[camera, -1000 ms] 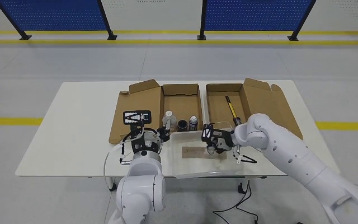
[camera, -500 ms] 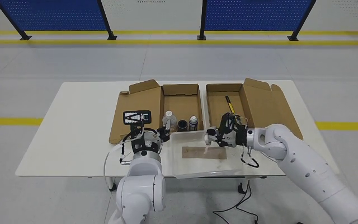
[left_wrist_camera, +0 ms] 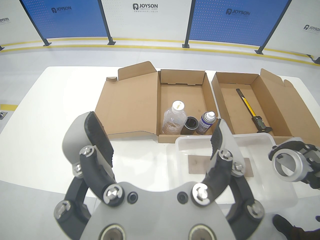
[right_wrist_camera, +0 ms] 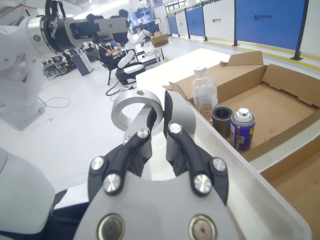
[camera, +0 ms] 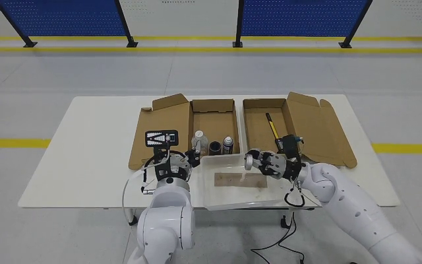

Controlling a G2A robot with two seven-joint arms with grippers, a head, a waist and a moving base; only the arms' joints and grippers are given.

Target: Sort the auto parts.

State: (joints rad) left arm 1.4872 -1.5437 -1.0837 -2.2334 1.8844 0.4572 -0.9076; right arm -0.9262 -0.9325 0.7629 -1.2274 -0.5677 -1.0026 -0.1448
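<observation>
My right gripper was clamped on the rim of the metal ring, one pad inside the bore and one outside, the ring standing roughly on edge w/ a threaded hole in its side. Seen from above, the ring hung over the far part of the clear tray, near the front wall of the right box. My left gripper hung above the table w/ its pads spread wide apart and nothing btwn them. A flat brown mat lay on the tray floor. The left box stood open, lid flap laid out to its side. At its near wall three items stood upright in a row: a clear bottle w/ a white cap, a short black sleeve and a spray can, all just beside each other. In the right box, also open, a yellow-and-black caliper lay flat on the floor, its head twd the near wall. Both boxes sat side by side, just behind the tray.
</observation>
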